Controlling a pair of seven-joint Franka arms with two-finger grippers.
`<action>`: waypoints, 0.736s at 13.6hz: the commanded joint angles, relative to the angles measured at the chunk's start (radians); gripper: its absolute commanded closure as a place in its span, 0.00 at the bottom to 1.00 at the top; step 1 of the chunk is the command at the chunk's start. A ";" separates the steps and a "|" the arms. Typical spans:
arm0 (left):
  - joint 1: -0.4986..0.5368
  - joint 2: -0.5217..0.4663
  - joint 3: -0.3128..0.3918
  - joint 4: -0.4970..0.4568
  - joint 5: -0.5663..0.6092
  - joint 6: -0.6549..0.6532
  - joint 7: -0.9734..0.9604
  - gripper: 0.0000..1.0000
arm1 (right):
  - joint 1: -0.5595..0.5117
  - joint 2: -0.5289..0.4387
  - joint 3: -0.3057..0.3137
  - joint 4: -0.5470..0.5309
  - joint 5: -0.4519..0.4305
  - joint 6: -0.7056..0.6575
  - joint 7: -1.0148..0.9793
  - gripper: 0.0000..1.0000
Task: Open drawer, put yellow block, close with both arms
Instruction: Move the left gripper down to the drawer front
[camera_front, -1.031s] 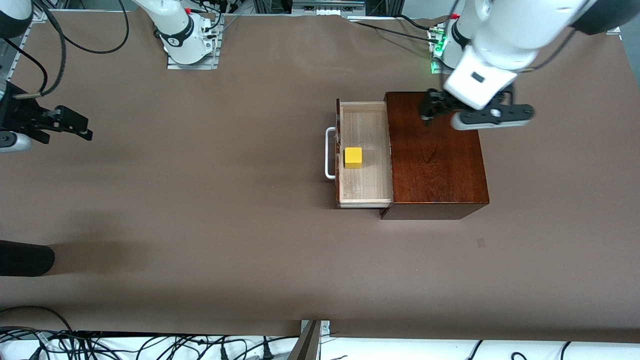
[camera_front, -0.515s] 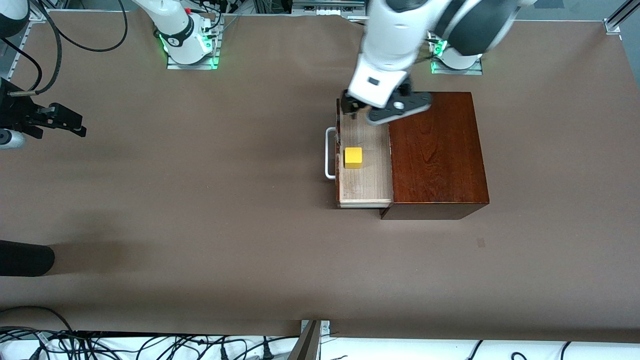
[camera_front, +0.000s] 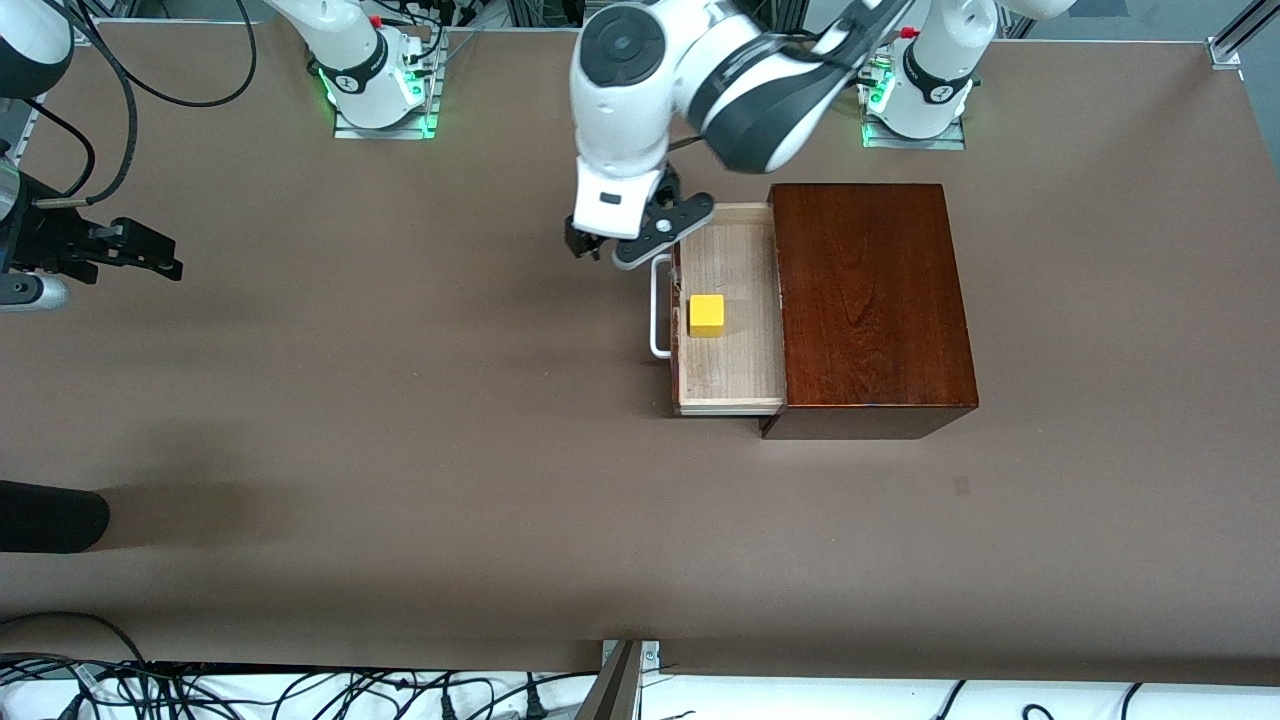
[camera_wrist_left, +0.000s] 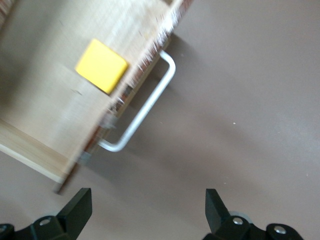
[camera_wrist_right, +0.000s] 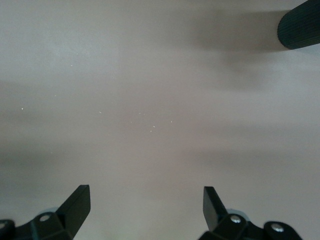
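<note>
The drawer (camera_front: 728, 300) stands pulled out of the dark-brown wooden box (camera_front: 870, 300), its white handle (camera_front: 658, 305) facing the right arm's end of the table. The yellow block (camera_front: 706, 315) sits in the pale tray, close to the drawer front. My left gripper (camera_front: 590, 248) hangs open and empty over the table just in front of the drawer, by the handle's end farther from the front camera. In the left wrist view the yellow block (camera_wrist_left: 101, 65), the handle (camera_wrist_left: 145, 107) and my left gripper (camera_wrist_left: 148, 202) show. My right gripper (camera_front: 160, 258) waits open at the right arm's end of the table.
A black cylinder (camera_front: 50, 515) lies at the table's edge at the right arm's end, nearer the front camera; its tip (camera_wrist_right: 300, 25) shows in the right wrist view beyond my right gripper (camera_wrist_right: 146, 200). Cables run along the table's near edge.
My left arm has swung from over the box top, across the open drawer, to over the table in front of the handle. The right gripper has barely moved. Block and drawer are unchanged.
</note>
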 joint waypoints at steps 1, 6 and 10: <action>-0.027 0.119 0.018 0.132 -0.020 0.011 -0.105 0.07 | 0.000 -0.010 0.003 -0.006 -0.012 -0.003 0.016 0.00; -0.027 0.196 0.021 0.139 -0.014 0.053 -0.108 1.00 | 0.000 -0.009 0.003 -0.006 -0.014 -0.001 0.019 0.00; -0.018 0.262 0.049 0.141 -0.020 0.084 -0.123 1.00 | 0.000 -0.004 0.005 -0.004 -0.014 0.003 0.019 0.00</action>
